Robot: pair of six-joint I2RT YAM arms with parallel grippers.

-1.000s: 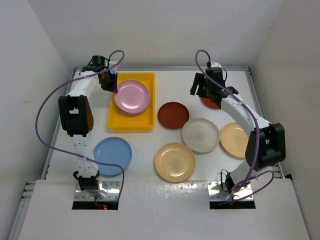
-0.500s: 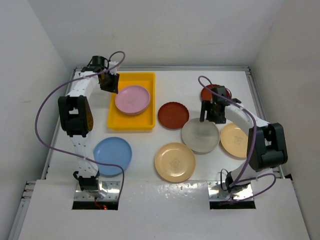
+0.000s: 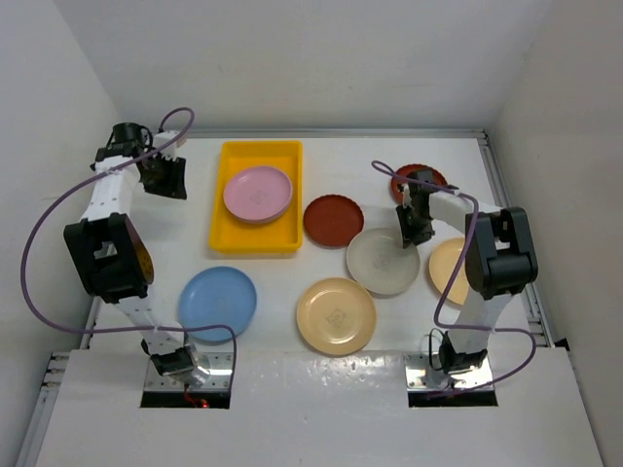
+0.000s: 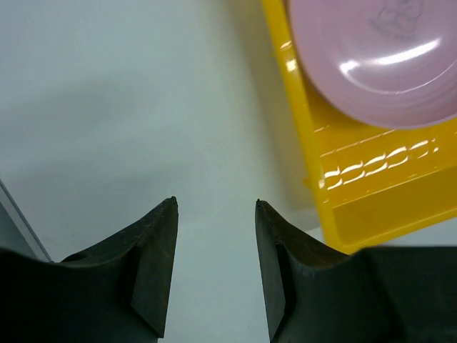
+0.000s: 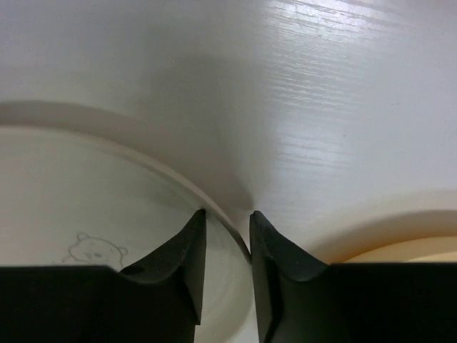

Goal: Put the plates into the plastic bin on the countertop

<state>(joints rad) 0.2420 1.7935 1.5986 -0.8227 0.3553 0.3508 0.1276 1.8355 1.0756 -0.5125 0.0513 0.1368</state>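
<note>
The yellow plastic bin (image 3: 234, 236) holds a pink plate (image 3: 258, 193); both also show in the left wrist view, bin (image 4: 357, 193) and plate (image 4: 378, 64). No lilac plate shows. My left gripper (image 3: 170, 180) (image 4: 216, 201) is open and empty over bare countertop left of the bin. My right gripper (image 3: 414, 235) (image 5: 228, 212) straddles the far right rim of the cream-white plate (image 3: 382, 263) (image 5: 86, 193), jaws drawn narrow onto it. On the countertop lie two dark red plates (image 3: 333, 220) (image 3: 428, 176), two tan-yellow plates (image 3: 336, 315) (image 3: 450, 272) and a blue plate (image 3: 218, 304).
The tan-yellow plate (image 5: 407, 246) lies just right of my right fingers. Metal rails (image 3: 506, 204) and white walls edge the countertop. My right arm hangs over the far dark red plate and part of the right tan-yellow plate.
My left gripper let go of the pink plate in the bin and swung left off it. My right gripper came down from the far dark red plate onto the cream-white plate's rim; that plate slid slightly left.
</note>
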